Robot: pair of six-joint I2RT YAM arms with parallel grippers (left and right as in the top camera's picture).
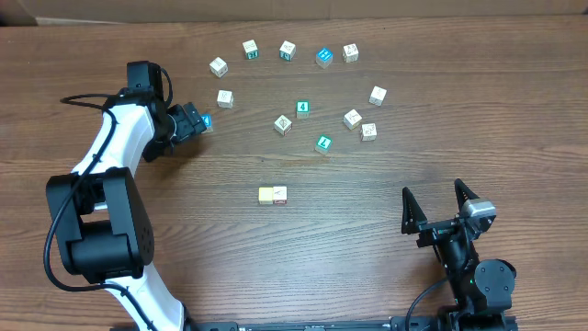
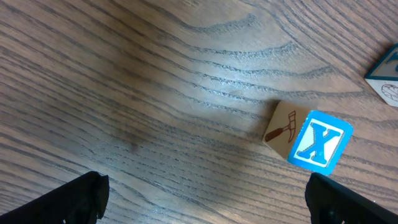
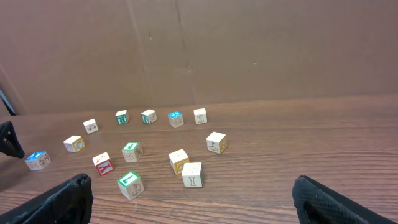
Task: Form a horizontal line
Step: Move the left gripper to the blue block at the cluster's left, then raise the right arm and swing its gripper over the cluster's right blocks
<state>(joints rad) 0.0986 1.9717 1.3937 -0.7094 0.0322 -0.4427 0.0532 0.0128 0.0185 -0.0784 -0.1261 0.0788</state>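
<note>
A short row (image 1: 273, 194) lies mid-table: a pale yellow cube (image 1: 266, 194) touching a whitish cube (image 1: 279, 194). My left gripper (image 1: 196, 120) is far from it at the upper left, open with nothing between its fingers (image 2: 81, 198). Just ahead of the left gripper (image 2: 211, 208) and to the right sits a cube with a blue X face (image 2: 318, 140) and a hammer drawing on its side, the same blue cube (image 1: 206, 120) seen from overhead. My right gripper (image 1: 434, 193) rests open at the lower right, its fingers (image 3: 59, 202) wide apart around bare wood (image 3: 205, 208).
Several loose cubes lie scattered across the far half of the table, among them a teal "4" cube (image 1: 302, 108), a teal cube (image 1: 323, 142), a bright blue cube (image 1: 323, 57) and whitish ones (image 1: 352, 118). A cardboard wall (image 3: 199, 50) stands behind them.
</note>
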